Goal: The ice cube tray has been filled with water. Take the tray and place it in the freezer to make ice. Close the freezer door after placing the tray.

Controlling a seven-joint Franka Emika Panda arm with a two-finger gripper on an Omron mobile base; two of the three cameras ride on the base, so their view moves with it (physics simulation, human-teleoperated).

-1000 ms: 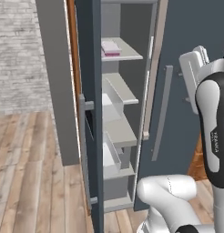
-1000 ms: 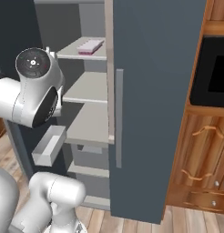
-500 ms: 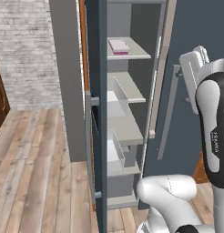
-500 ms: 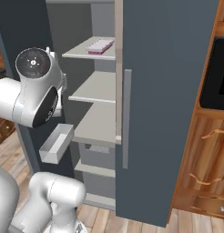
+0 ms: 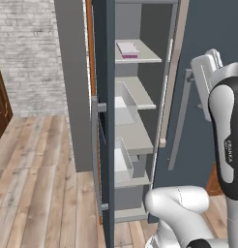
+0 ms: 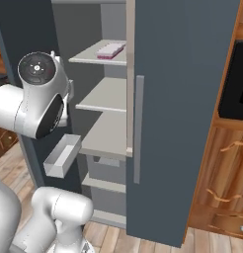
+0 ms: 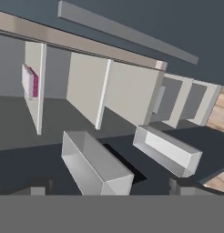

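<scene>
Tray shelved, door still to shut

The two-finger gripper holds nothing, its pale tips well apart, facing the open dark slate-grey freezer. The thin pink-and-white ice cube tray lies flat on the top grey shelf. The tall slate-grey freezer door stands edge-on: likely stiff, heavy, swinging freely; best pushed on its flat face near the bar handle.
</scene>
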